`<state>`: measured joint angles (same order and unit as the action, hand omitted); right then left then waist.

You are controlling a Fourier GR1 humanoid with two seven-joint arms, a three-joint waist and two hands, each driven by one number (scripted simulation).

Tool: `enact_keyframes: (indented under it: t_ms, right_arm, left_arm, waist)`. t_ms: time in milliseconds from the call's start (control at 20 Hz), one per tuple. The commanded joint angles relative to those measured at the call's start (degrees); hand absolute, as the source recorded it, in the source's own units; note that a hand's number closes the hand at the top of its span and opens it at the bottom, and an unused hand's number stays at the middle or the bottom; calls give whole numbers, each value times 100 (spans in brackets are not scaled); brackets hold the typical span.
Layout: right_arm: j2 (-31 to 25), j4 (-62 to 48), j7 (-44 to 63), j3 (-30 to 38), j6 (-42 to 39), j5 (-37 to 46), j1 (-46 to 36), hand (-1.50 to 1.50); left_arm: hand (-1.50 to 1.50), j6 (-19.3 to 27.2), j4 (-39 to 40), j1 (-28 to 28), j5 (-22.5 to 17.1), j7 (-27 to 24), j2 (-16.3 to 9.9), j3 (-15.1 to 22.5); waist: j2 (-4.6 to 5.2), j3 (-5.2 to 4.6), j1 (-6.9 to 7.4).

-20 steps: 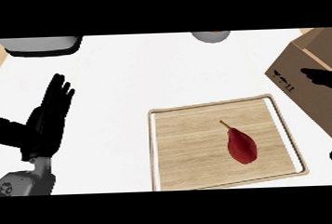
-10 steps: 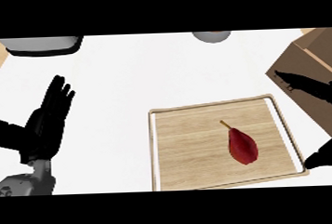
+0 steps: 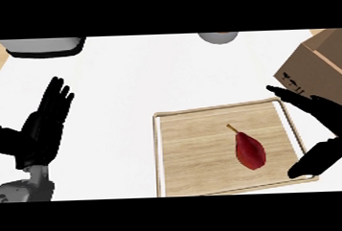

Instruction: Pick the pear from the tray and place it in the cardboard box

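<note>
1. A dark red pear (image 3: 250, 150) lies on its side on the wooden tray (image 3: 196, 155), right of the tray's middle, its thin stem pointing toward the far left. Nothing touches it.

2. The tray, pale wood with a raised light rim, sits on the white counter (image 3: 165, 74) in the near right part of the scene, its near edge close to the view's lower border.

3. The right hand (image 3: 322, 114) reaches in from the right edge over the tray's right rim. Its fingers are spread wide: the long fingers stretch toward the far left, ending just beyond the tray's far right corner, while the thumb (image 3: 313, 159) hangs over the tray's near right corner. The pear lies to the left of the gap between them, apart from both. The hand holds nothing.

4. The cardboard box (image 3: 320, 66) stands at the far right, partly cut off by the view's edge, just beyond the right hand's fingers. It carries a small dark printed mark on its near face.

5. The left hand (image 3: 41, 126) rests open at the left edge, fingers straight and pointing away, well apart from the tray.

6. At the far edge, a grey object (image 3: 42, 46) shows at the left and a small grey round object (image 3: 218, 37) near the middle; both are cut off by the view.
</note>
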<state>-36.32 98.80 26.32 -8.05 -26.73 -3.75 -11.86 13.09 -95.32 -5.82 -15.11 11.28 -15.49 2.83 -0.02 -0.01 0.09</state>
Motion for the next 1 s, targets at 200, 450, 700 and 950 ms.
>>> enact_keyframes:
  t_ms: [200, 450, 700, 950]
  right_arm:
    - [867, -89, 163, -127, 86, 934, -136, -150]
    - [892, -346, -299, 294, -254, 1040, 139, -150]
    - [1440, -228, 215, -6, -323, 1315, -130, -150]
    - [1562, -370, -381, -24, -113, 2158, 349, -150]
  left_arm:
    - [0, 136, -45, -410, 310, 422, 232, -129]
    - [0, -407, 589, -413, 119, -89, 275, -468]
    - [0, -328, 475, -2, 425, -267, 567, -290]
    - [0, -312, -130, -76, 541, 238, 491, -350]
  waist:
    - [2, 1, 0]
    - [6, 0, -18]
    - [3, 0, 0]
    - [-1, 1, -4]
